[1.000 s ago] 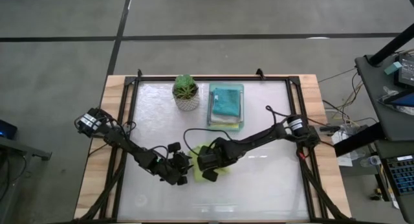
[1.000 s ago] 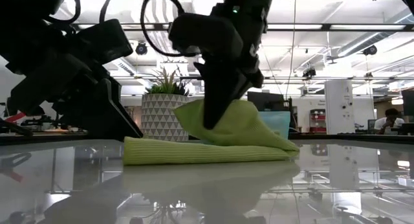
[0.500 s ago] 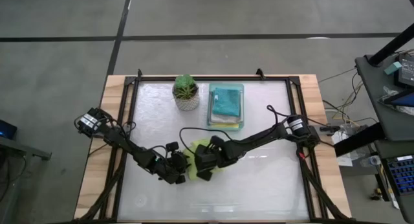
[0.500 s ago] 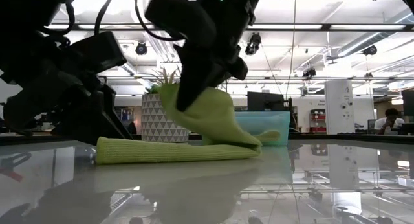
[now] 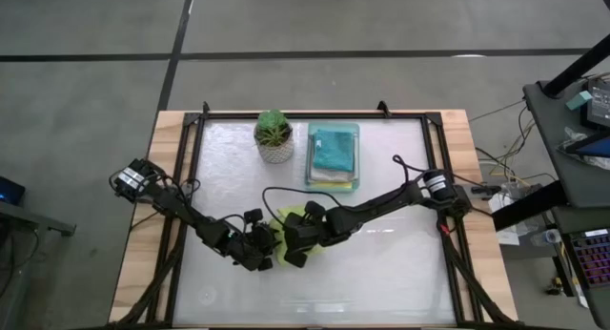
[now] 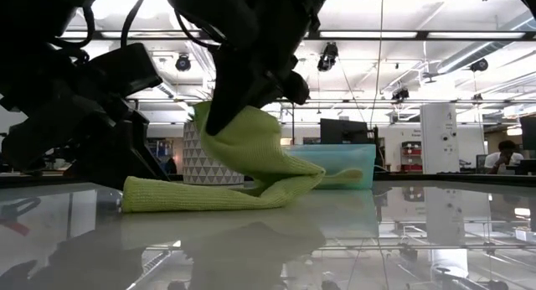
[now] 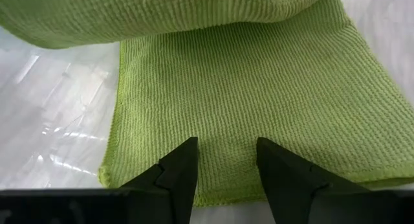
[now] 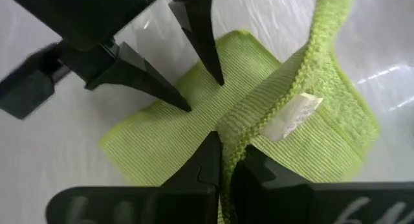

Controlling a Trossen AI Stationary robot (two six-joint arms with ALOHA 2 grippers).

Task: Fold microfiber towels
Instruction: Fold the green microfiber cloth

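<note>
Behind the glossy white counter (image 5: pixel 381 263) the low view showed a long workroom with ceiling lights and screens, and on the counter itself, toward its far edge, stood a small potted plant (image 5: pixel 274 134) beside a mint-green tray (image 5: pixel 334 182) with a teal towel (image 5: pixel 333 149) lying on top of what it held. We judged the step in hand to be the first fold of the lime green towel (image 6: pixel 251 168), which lay near the middle of the counter, just to the near side of the plant. The right claw (image 8: pixel 225 160) was closed on one edge of that towel, the edge with a small white label, and held it raised over the rest of the cloth, so that in the low view the lifted part arched above the flat part. The left claw (image 7: pixel 226 160) rested on the flat part close to its near-left edge, its two fingers parted and pressing down on the cloth rather than pinching it, which we took for an anchor against sliding. The raised edge hung over the flat layer but had not yet been laid on it. The next move, as we read it, called for the right claw to carry its edge across toward the pinned side, lower it until the edges met, and let go only then; the left claw would need to clear out first or be covered.
</note>
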